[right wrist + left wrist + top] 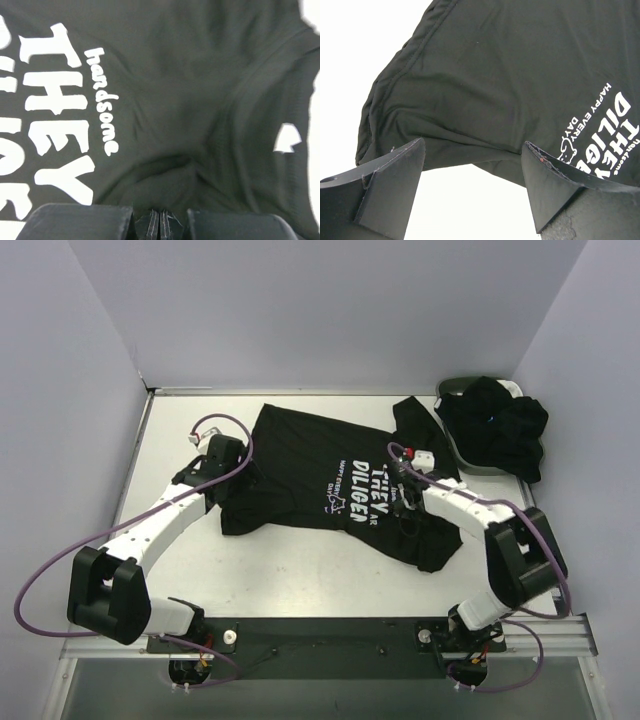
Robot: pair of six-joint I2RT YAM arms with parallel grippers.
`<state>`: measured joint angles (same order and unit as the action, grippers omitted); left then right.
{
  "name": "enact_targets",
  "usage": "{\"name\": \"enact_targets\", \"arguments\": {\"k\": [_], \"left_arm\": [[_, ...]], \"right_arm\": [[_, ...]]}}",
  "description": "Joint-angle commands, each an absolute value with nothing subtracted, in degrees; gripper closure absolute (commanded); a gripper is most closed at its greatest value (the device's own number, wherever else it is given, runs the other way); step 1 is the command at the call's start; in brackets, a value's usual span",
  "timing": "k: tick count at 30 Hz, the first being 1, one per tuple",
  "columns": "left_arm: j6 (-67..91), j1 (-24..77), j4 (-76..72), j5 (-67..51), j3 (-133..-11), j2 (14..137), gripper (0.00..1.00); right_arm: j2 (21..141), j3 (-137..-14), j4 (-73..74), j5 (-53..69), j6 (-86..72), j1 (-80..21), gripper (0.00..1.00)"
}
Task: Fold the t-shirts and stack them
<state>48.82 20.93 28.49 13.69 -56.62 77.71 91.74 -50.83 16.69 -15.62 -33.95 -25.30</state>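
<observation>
A black t-shirt with white lettering lies spread out, chest up, across the middle of the table. My left gripper hangs open over its left edge. In the left wrist view the fingers stand wide apart at the cloth's border, holding nothing. My right gripper is down on the shirt's right part beside the lettering. In the right wrist view it is shut, and a small ridge of the black cloth is drawn up into the closed tips.
A dark oval basket stands at the back right corner with a heap of black shirts spilling over its edge. Walls close in the table on the left, back and right. Bare white tabletop lies in front of the shirt.
</observation>
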Motion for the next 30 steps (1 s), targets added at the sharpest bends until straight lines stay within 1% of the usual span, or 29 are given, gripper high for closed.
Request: {"name": "enact_targets", "arguments": {"k": [1, 5, 6, 9, 12, 16, 17, 18, 19, 20, 21, 22, 24, 26, 27, 30], "left_arm": [[47.9, 20.7, 26.7, 14.1, -55.7, 78.1, 0.13], [48.2, 20.7, 25.8, 13.7, -55.2, 78.5, 0.13], [48.2, 20.7, 25.6, 13.4, -55.1, 78.6, 0.13], [48.2, 21.2, 25.3, 13.3, -55.1, 78.4, 0.13], [48.2, 22.3, 25.2, 13.5, -54.9, 77.4, 0.13], [48.3, 23.7, 25.6, 14.4, -53.6, 75.5, 0.13], [48.5, 23.9, 25.8, 14.4, -53.3, 75.1, 0.13], [48.5, 24.0, 25.7, 14.5, -52.4, 74.1, 0.13], [48.4, 24.1, 25.8, 14.6, -51.9, 73.6, 0.13], [48.5, 24.1, 25.7, 14.8, -51.4, 73.0, 0.13], [48.5, 24.1, 25.6, 15.4, -50.6, 72.2, 0.13], [48.6, 24.1, 25.7, 15.6, -50.4, 71.9, 0.13], [48.5, 24.1, 25.7, 16.0, -49.9, 71.4, 0.13], [48.5, 24.1, 25.9, 15.9, -49.9, 71.3, 0.13], [48.6, 24.2, 26.0, 15.9, -49.9, 71.0, 0.13], [48.6, 24.3, 26.0, 15.6, -49.8, 70.8, 0.13]], "right_arm": [[77.9, -53.4, 26.2, -23.7, -32.5, -29.2, 1.00], [66.8, -53.6, 34.5, -27.1, -34.0, -34.7, 1.00], [62.5, -52.8, 37.8, -27.3, -34.6, -36.0, 1.00], [54.4, -49.9, 43.7, -27.9, -39.3, -40.7, 1.00], [48.6, -47.5, 49.7, -27.5, -46.2, -46.8, 1.00], [44.1, -43.9, 58.6, -30.2, -59.4, -58.7, 1.00], [43.6, -43.4, 61.9, -31.1, -64.7, -64.1, 0.97], [42.6, -43.3, 64.0, -32.4, -68.7, -66.8, 0.92], [42.3, -43.3, 66.3, -33.5, -72.2, -69.4, 0.69], [42.1, -43.9, 70.2, -36.1, -78.4, -72.6, 0.57], [42.8, -44.6, 72.0, -37.3, -80.8, -76.8, 0.47], [43.6, -45.3, 73.5, -38.6, -82.4, -78.5, 0.36], [47.7, -49.0, 76.9, -42.1, -84.5, -80.1, 0.34], [51.4, -51.6, 78.0, -44.6, -84.2, -80.1, 0.26], [55.1, -53.4, 78.0, -47.2, -84.2, -79.8, 0.20], [62.1, -55.9, 76.7, -49.6, -83.5, -78.8, 0.18]]}}
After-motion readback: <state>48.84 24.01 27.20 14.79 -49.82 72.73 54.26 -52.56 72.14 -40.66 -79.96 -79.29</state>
